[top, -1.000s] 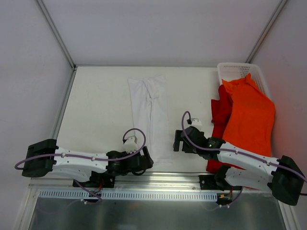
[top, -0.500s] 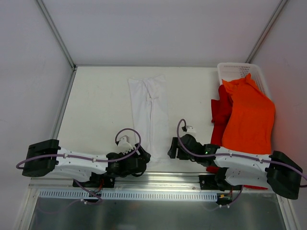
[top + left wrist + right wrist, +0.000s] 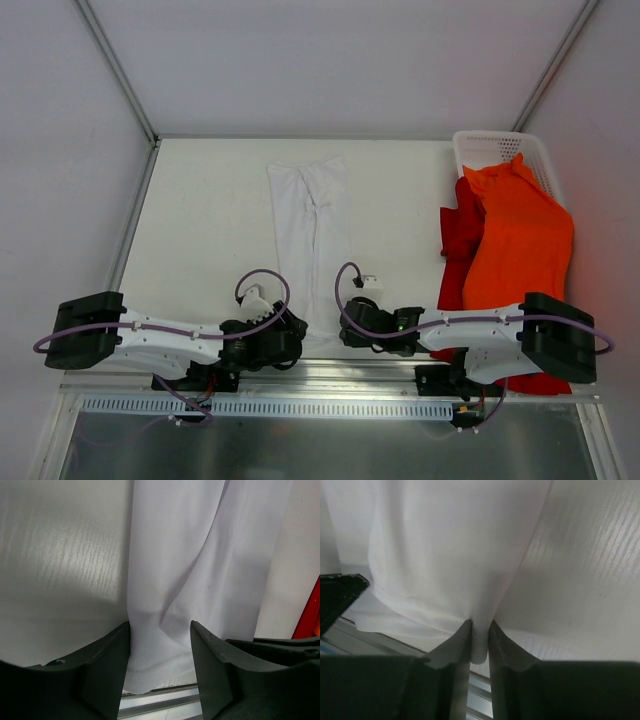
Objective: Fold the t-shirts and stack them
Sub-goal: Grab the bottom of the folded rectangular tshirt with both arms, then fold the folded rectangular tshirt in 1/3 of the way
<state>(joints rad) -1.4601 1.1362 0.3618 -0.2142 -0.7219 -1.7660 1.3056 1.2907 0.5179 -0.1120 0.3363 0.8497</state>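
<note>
The white t-shirt (image 3: 310, 235) lies folded into a long strip down the middle of the table. Both grippers are at its near hem. My left gripper (image 3: 295, 325) (image 3: 159, 630) is open, its jaws astride the hem's left corner with loose cloth (image 3: 200, 555) between them. My right gripper (image 3: 345, 332) (image 3: 480, 630) is shut on a pinched fold of the white cloth (image 3: 445, 545) at the right corner. The orange t-shirt (image 3: 520, 250) drapes over the red t-shirt (image 3: 460, 235) at the right.
A white mesh basket (image 3: 495, 150) stands at the back right, partly under the orange shirt. A metal rail (image 3: 330, 372) runs along the near table edge just in front of both grippers. A red edge (image 3: 310, 615) shows at the right of the left wrist view.
The right arm swung left to the white shirt's near right corner and its jaws shut on the cloth. The left jaws have narrowed around the left corner.
</note>
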